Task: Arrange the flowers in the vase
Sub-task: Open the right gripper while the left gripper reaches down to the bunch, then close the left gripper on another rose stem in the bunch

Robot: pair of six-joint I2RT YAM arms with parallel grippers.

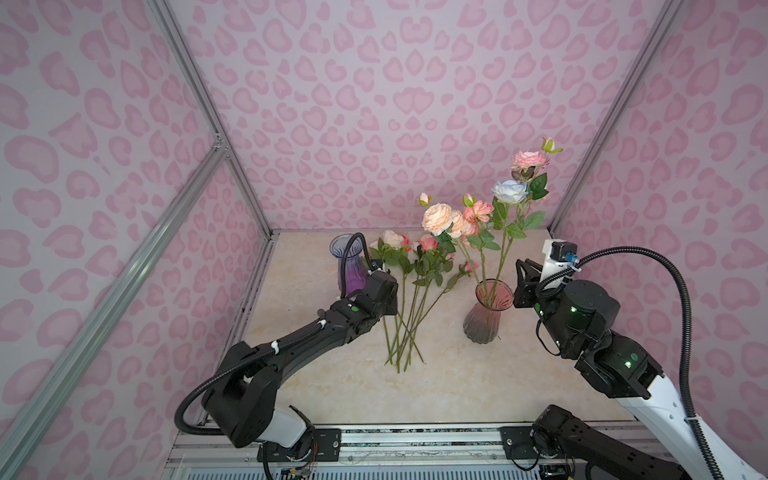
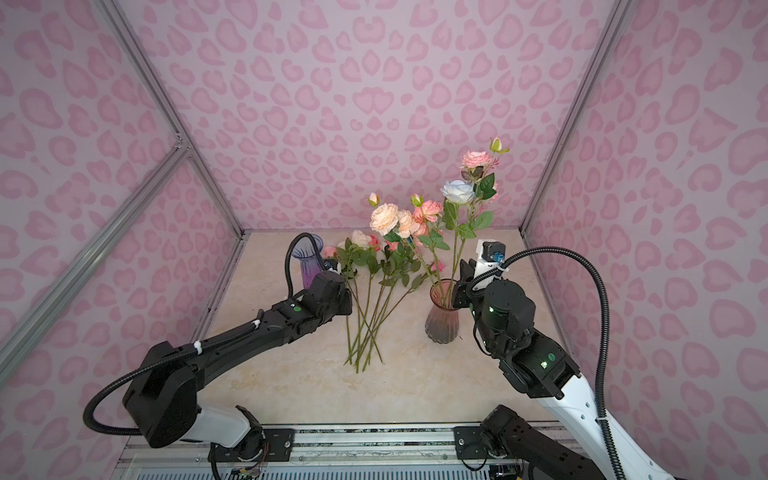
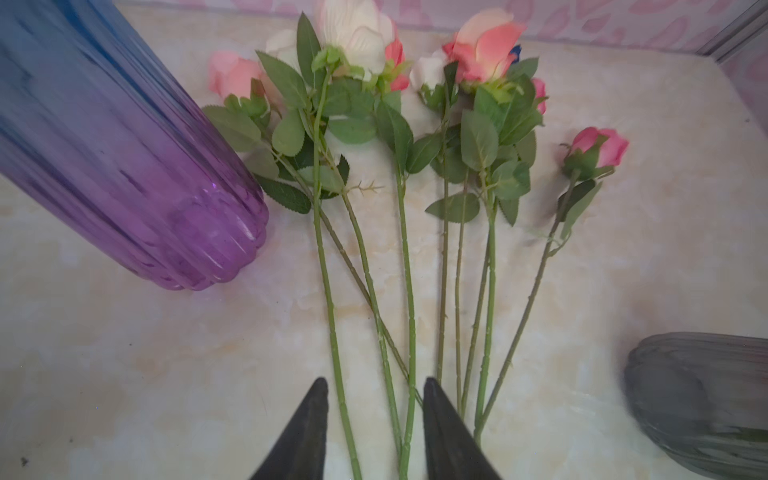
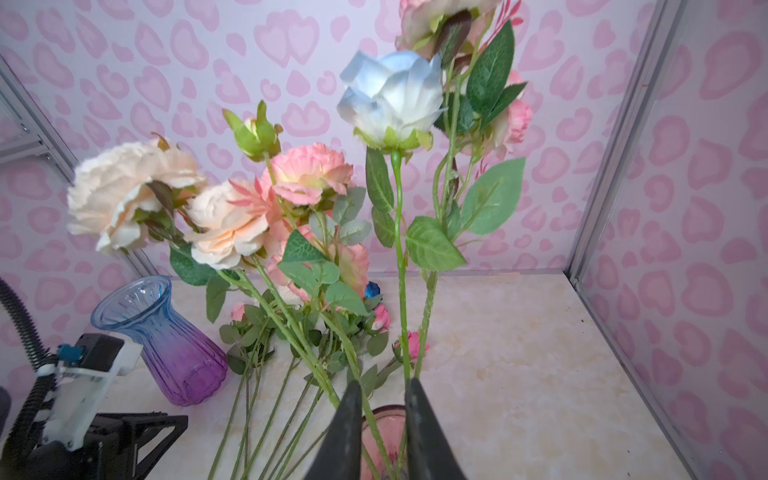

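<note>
**Top views.** In both top views the pink vase (image 1: 484, 320) stands on the table (image 1: 519, 374), nearer the right edge than the left. It has tall flowers in it: a peach rose (image 1: 436, 218), a pale blue rose (image 1: 509, 191) and a pink rose (image 1: 528, 160) highest of all. I think they stand up because the thin neck holds their stems close together.

The purple vase (image 1: 349, 266) stands near the back left corner. Between the two vases the loose flowers (image 1: 409, 299) lie flat, with their heads toward the back edge and their stem ends toward the front edge. The left gripper (image 1: 390, 307) is low over those stems. The right gripper (image 1: 524, 264) is just beside the pink vase's mouth.

**Left wrist view.** The two fingers (image 3: 316, 424) stand apart with about three green stems (image 3: 409, 311) in view between them. They are above the stems and do not squeeze them. It looks like they are set there to pick one up by its bare part, below the leaves.

**Right wrist view.** The fingers (image 4: 424, 436) are close together, right over the pink vase's mouth (image 4: 384, 419). The pale blue rose's stem runs down to them. I cannot tell if they pinch it or only sit next to it. The purple vase (image 4: 166, 345) has nothing in it.
</note>
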